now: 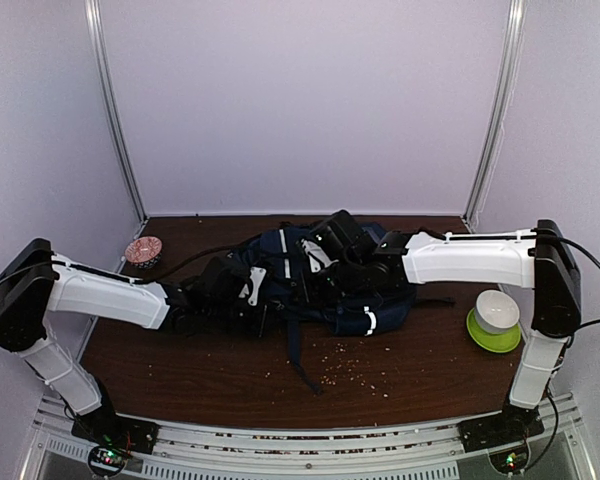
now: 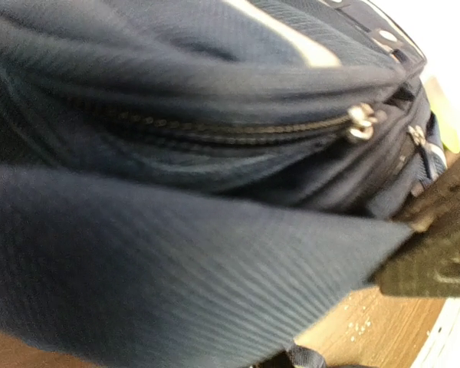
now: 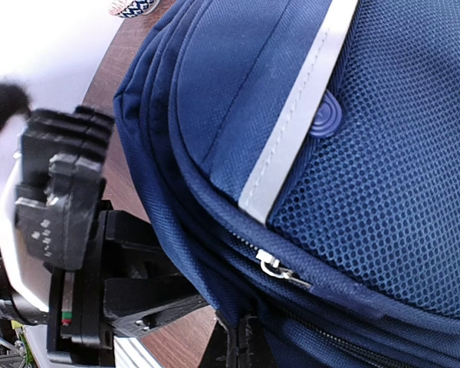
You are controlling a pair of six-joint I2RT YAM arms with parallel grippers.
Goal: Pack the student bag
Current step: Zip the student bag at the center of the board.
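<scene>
The large navy-blue striped fabric backpack (image 1: 365,312) lies flat at the centre of the brown wooden table (image 1: 430,375). Its zip (image 2: 215,134) looks mostly drawn, so packing seems nearly finished. The left gripper (image 1: 230,292) presses the backpack's nine o'clock side, though I cannot tell its grip, and the right gripper (image 1: 320,252) over the bag's middle is closed.

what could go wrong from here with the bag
The left gripper and right gripper sit close together on the student bag and might collide. Folded fabric around the zipper slider may snag it. The right arm's elbow hangs near the white bowl, which a swing might knock.
</scene>
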